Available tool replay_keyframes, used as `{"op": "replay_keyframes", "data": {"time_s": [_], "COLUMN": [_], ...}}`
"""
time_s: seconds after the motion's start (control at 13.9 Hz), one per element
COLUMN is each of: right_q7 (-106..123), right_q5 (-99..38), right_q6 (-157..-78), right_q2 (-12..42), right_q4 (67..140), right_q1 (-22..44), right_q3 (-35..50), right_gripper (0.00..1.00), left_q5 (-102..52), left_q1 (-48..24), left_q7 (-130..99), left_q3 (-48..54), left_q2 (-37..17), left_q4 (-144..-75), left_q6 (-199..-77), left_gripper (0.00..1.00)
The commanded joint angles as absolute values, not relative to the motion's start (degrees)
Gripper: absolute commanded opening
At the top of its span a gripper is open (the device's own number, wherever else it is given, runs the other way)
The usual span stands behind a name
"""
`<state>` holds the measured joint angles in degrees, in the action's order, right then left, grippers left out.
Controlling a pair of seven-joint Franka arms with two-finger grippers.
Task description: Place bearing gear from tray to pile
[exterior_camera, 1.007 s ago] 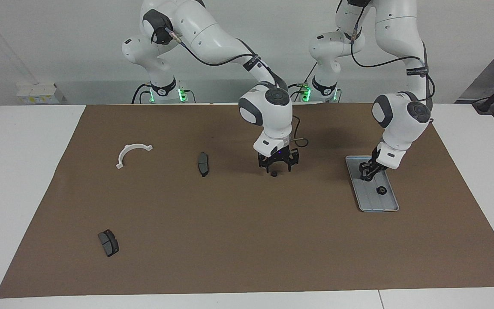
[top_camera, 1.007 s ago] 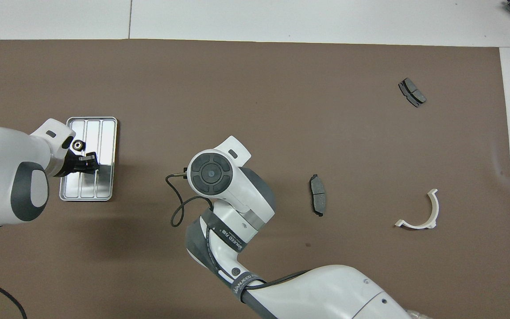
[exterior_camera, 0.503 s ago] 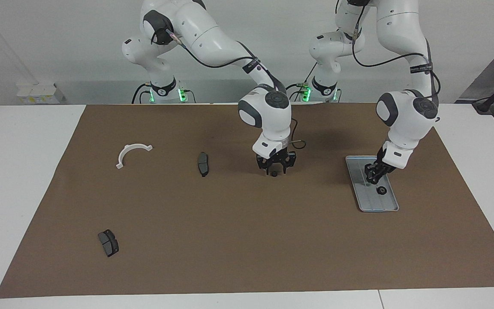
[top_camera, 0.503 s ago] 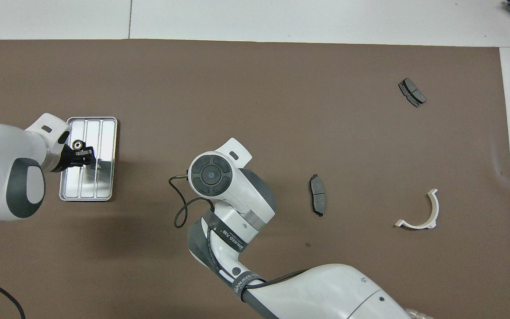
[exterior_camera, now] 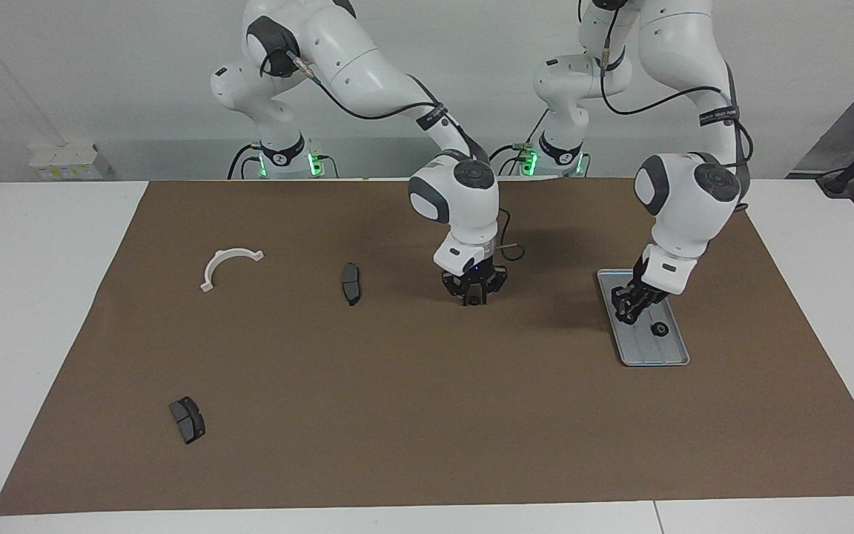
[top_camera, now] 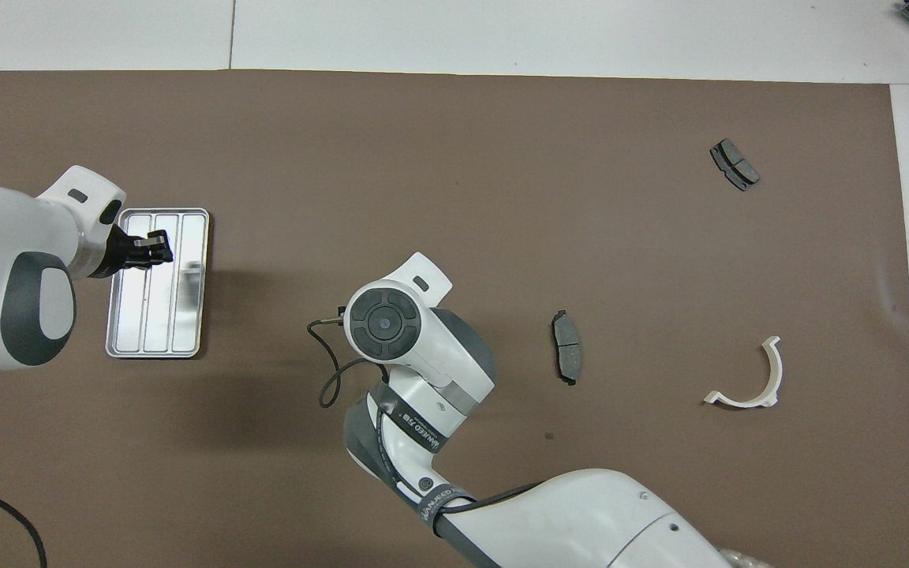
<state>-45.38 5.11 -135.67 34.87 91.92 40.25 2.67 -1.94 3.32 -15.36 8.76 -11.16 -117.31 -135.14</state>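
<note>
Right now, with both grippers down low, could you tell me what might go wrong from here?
1. The right gripper is down at a small bearing gear on the mat; so small and round a part may slip or roll away.
2. The left gripper hangs low over the tray, beside a second gear; it could knock that gear or shift the tray.
3. The nearest brake pad lies alone, so the drop spot is vague.

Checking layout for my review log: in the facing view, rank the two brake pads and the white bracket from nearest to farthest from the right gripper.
1. Brake pad beside the right gripper, mid-mat.
2. White bracket, toward the right arm's end.
3. Second brake pad, farthest from the robots, same end.
</note>
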Motion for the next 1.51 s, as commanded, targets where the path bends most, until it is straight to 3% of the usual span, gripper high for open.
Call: {"op": "replay_keyframes", "data": {"time_s": [0.0,0.29,0.65,1.08,1.15,1.22,1.29,1.44], "right_q7": [-47.4,-46.5,-37.9,-19.7,-17.6,-14.7,-10.5,-4.3], "right_q5": [6.2,6.3,6.3,5.4,5.4,5.4,5.4,3.8], "right_q6": [-134.7,-132.8,-133.3,-134.3,-135.2,-136.3,-137.7,-138.3], "right_q2": [34.1,29.5,17.0,11.7,11.5,11.3,10.8,11.0], "right_q4": [92.6,94.2,107.1,115.1,116.3,117.6,119.3,120.5], "right_q1": [40.4,35.9,25.0,10.1,7.9,5.8,3.3,-1.0], "right_q3": [2.4,2.0,2.2,2.4,2.5,2.5,2.5,2.5], "right_gripper": [0.00,0.00,0.00,0.00,0.00,0.00,0.00,0.00], "left_q5": [-2.1,-2.1,-2.1,-2.3,-2.3,-2.3,-2.3,-2.3], "left_q1": [1.1,-3.9,-14.7,-27.8,-28.7,-28.8,-28.7,-28.2], "left_q7": [-18.1,-23.4,-35.8,-43.9,-44.7,-45.7,-45.9,-45.7], "left_q3": [8.0,8.1,8.2,8.3,8.3,8.3,8.2,8.0], "left_q2": [-11.6,-11.6,-11.6,-10.9,-10.8,-10.8,-10.8,-10.8], "left_q4": [-116.2,-116.3,-116.7,-117.9,-117.9,-117.8,-117.7,-117.3], "left_q6": [-134.0,-134.9,-136.9,-138.3,-138.3,-138.3,-137.9,-137.2], "left_gripper": [0.08,0.09,0.12,0.21,0.30,0.60,1.00,1.00]}}
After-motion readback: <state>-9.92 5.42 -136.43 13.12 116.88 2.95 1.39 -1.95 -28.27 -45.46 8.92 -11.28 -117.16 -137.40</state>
